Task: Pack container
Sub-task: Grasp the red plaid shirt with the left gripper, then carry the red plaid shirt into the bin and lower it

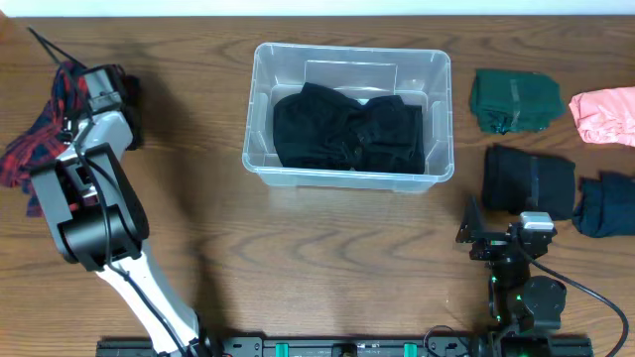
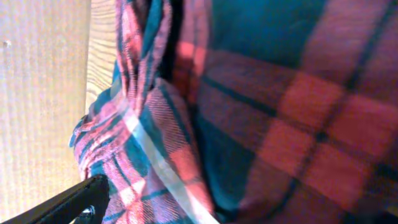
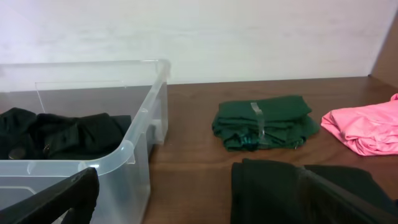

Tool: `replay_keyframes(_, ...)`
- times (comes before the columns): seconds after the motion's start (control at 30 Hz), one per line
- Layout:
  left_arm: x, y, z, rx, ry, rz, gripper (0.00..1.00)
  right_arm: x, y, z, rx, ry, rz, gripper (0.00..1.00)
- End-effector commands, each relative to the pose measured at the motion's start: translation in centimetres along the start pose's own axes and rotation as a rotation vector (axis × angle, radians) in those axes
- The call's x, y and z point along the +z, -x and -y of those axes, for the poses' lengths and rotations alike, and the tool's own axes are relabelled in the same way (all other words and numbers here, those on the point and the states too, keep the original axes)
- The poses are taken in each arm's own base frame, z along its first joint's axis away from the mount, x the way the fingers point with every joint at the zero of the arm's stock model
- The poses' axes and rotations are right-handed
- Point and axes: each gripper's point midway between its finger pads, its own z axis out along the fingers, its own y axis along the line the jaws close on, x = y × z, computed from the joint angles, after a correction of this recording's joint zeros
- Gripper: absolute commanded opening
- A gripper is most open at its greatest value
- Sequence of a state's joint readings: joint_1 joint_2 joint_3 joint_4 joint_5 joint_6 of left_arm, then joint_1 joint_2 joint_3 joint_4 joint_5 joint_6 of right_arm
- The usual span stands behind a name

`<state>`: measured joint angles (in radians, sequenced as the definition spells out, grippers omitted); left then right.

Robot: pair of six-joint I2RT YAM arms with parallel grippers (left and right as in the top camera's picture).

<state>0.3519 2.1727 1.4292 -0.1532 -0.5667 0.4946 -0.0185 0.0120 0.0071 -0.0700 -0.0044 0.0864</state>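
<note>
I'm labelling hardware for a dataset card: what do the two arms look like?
The left arm: white shells, black joints, a touch of red, black cables. The right arm: mostly black, a pale grey block on top, green lights, a black cable looping out.

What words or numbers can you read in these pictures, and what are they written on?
None can be read.
The container has a pale rectangle on its base, but no letters show on it.
The strip on the green folded cloth looks blank.
The plaid cloth shows only its pattern.
</note>
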Motion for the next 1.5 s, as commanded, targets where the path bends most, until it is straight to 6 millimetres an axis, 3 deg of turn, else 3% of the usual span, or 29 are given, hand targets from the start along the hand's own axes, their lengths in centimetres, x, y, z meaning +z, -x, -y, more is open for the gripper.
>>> replay_keyframes(0.0,2.0,-1.9,0.1,0.004,0.016,-0.054,0.98,0.0,0.0,0.1,-0.013,-0.005,0.0,0.99)
replay_keyframes(0.27,3.1,-1.3,-0.7,-0.048,0.045,-0.019,0.97,0.0,0.0,0.1,-0.013,-0.005,0.001,0.99)
replay_keyframes(0.37,3.0,-0.9,-0.5,-0.048,0.046,-0.009,0.63,0.0,0.0,0.1,-0.013,-0.005,0.0,0.99)
replay_keyframes(0.43,2.8,-0.7,-0.3,-0.046,0.043,-0.004,0.35,0.0,0.0,0.1,-0.013,-0.005,0.0,0.99)
replay_keyframes(0.47,2.7,-0.7,0.0,-0.042,0.041,-0.003,0.14,0.0,0.0,0.1,-0.013,-0.005,0.0,0.99)
replay_keyframes(0.5,2.5,-0.6,0.2,-0.036,0.037,-0.002,0.06,0.0,0.0,0.1,-0.013,-0.005,0.0,0.99)
replay_keyframes(0.7,1.0,0.4,2.6,-0.006,0.017,0.016,0.06,0.0,0.0,0.1,-0.013,-0.005,0.001,0.99)
replay_keyframes(0.83,-0.9,1.6,3.0,0.013,0.047,0.039,0.06,0.0,0.0,0.1,-0.013,-0.005,0.0,0.99)
replay_keyframes(1.0,-5.2,4.1,2.2,-0.021,0.042,0.116,0.06,0.0,0.0,0.1,-0.013,-0.006,0.0,0.99)
replay_keyframes(1.17,-11.4,6.6,-0.8,-0.065,0.049,0.226,0.06,0.0,0.0,0.1,-0.013,-0.005,0.0,0.99)
replay_keyframes(1.47,-26.3,10.3,-4.8,-0.148,-0.061,0.554,0.06,0.0,0.0,0.1,-0.013,-0.005,0.001,0.99)
